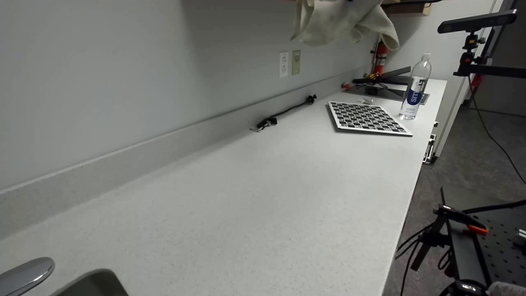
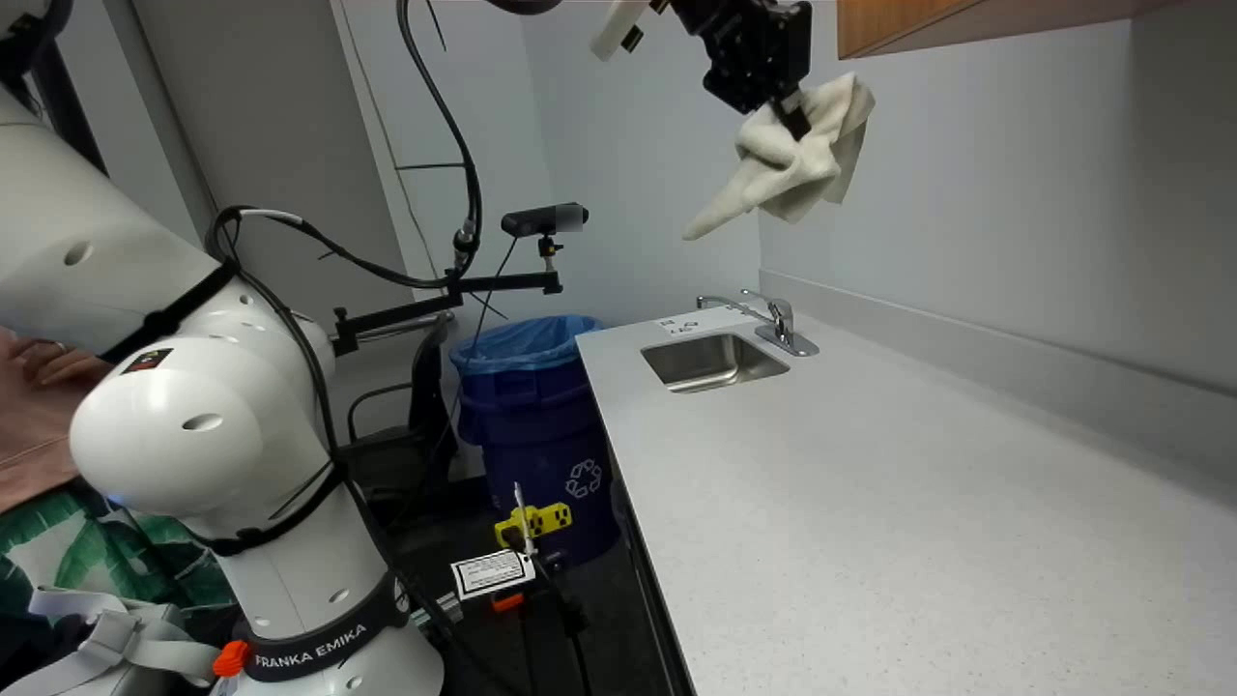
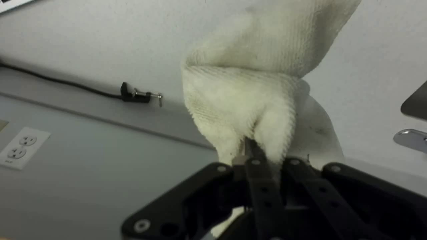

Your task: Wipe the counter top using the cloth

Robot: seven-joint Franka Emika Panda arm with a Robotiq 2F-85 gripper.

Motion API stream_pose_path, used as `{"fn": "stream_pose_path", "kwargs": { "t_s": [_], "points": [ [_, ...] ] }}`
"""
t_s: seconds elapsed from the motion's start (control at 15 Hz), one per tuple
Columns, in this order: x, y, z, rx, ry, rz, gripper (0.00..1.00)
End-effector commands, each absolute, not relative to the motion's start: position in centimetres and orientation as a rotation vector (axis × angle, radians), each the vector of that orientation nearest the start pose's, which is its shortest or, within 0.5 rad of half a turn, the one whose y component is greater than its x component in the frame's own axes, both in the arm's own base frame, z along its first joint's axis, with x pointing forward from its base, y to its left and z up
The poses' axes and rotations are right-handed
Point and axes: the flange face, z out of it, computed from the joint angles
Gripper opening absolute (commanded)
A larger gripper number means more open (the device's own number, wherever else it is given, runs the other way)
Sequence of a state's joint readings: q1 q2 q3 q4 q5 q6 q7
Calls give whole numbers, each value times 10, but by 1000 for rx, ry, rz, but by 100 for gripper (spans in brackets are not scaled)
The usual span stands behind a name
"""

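The cream cloth [image 1: 337,22] hangs in the air, well above the off-white speckled counter top [image 1: 254,205], and shows in both exterior views. My gripper [image 2: 795,118] is shut on the cloth [image 2: 797,159], whose folds drape loosely to either side and point downward. In the wrist view the bunched cloth [image 3: 240,96] rises from between the black fingers and covers their tips. Behind it the counter top [image 3: 156,46] lies some way off, not touched by the fabric.
A checkered board [image 1: 367,117], a water bottle [image 1: 414,92] and a cable with a clamp [image 1: 268,122] occupy one end of the counter. Toward the opposite end are the sink [image 2: 667,372] and faucet [image 2: 781,324]. A wooden cabinet [image 2: 899,24] overhangs near the gripper.
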State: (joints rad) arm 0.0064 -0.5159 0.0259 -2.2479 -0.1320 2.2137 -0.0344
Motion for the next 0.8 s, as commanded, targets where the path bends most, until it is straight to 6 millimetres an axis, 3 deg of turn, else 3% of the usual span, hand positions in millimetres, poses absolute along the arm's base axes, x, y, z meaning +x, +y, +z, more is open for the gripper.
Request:
{"fn": "stream_pose_path", "kwargs": {
  "t_s": [0.0,0.27,0.73],
  "points": [
    [428,12,633,-3162,-145,-1013,2],
    [427,11,638,-3139,-99,-1097,2],
    [433,9,642,-3062,-45,-1400,2]
  ]
}}
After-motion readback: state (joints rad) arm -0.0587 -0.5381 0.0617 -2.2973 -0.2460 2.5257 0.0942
